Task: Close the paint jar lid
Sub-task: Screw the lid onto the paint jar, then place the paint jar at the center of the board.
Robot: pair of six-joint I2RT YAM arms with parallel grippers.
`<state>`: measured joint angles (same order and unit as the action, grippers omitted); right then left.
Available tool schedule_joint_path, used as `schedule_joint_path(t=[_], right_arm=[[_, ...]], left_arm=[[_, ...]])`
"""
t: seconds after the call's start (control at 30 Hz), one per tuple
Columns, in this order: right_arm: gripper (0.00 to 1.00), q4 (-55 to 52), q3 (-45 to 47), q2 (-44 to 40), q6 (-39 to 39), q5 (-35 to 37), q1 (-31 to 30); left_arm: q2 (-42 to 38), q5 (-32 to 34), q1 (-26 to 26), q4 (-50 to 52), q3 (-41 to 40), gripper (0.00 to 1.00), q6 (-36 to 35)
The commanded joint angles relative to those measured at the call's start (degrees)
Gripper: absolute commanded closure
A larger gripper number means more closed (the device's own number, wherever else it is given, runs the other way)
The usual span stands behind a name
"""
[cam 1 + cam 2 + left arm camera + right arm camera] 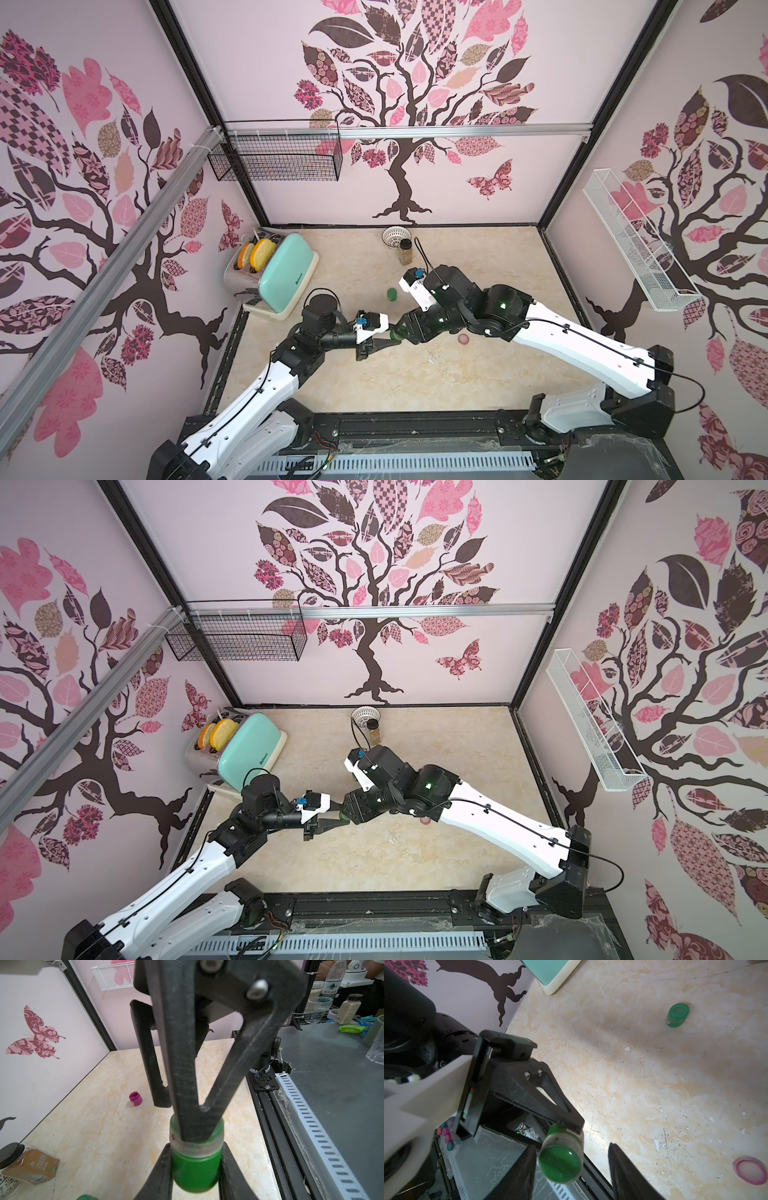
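Note:
A small green paint jar [195, 1169] hangs above the table, lying sideways, and my left gripper [196, 1153] is shut on its body. Its lid [560, 1162], green-faced with a translucent ribbed rim [195, 1148], sits on the jar's mouth and faces the right wrist camera. My right gripper [572, 1147] stands open around the lid. One finger [521, 1167] is against the rim and the other [623, 1167] stands clear of it. In both top views the two grippers meet mid-table, with only a bit of the green jar [397, 333] [344, 812] showing between them.
Another green jar [391, 294] with its lid on stands behind the grippers. A loose pink lid [464, 339] lies to the right and an open magenta jar [136, 1098] stands nearby. At the back are a cinnamon jar [405, 251] and a white basket [396, 237]. A toaster [266, 270] stands back left.

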<state>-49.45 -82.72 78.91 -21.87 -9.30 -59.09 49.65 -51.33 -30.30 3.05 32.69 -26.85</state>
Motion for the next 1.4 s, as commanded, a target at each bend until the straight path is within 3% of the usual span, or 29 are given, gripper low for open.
schedule_joint_path(t=[0.0,0.33,0.4,0.63,0.7,0.87,0.97,1.0,1.07,1.37], right_arm=[[0.44,-1.08,-2.98,1.01,-1.09,0.10,-0.57],[0.53,-3.04,-3.51,2.27,-1.55,0.62,-1.55],[0.62,-2.96,-3.58,2.37,-1.60,0.55,-1.55],[0.80,-1.97,-3.50,2.72,-2.74,1.97,-1.64],[0.83,-1.83,-3.60,2.70,-2.70,4.61,-1.57],[0.87,-0.20,-3.65,3.39,-1.25,10.39,0.06],[0.90,1.10,-2.91,5.71,-0.48,10.04,4.24],[0.90,1.44,-2.82,7.05,0.37,10.63,5.52],[0.91,2.09,-3.21,9.98,2.21,12.54,7.64],[0.90,4.28,-8.55,27.06,6.63,14.86,14.32]], left_arm=[[-0.61,-0.74,-0.06,-0.72,1.50,0.83,-0.16],[-0.75,-0.78,-0.09,-0.77,1.50,0.83,-0.18],[-0.75,-0.78,-0.03,-0.76,1.52,0.83,-0.20],[-0.78,-0.25,-0.08,-0.76,1.52,0.82,-0.12],[-0.73,1.29,-0.15,-0.92,1.52,0.76,0.26],[-2.19,6.17,-0.18,-3.00,0.54,0.51,1.57],[-3.54,9.81,-0.11,-4.31,-0.45,0.31,2.57],[-4.10,10.95,-0.13,-5.20,-0.89,0.18,3.12],[-5.22,13.17,-0.08,-6.73,-1.86,0.02,3.80],[-7.55,18.03,-0.15,-8.37,-3.16,0.02,4.13]])
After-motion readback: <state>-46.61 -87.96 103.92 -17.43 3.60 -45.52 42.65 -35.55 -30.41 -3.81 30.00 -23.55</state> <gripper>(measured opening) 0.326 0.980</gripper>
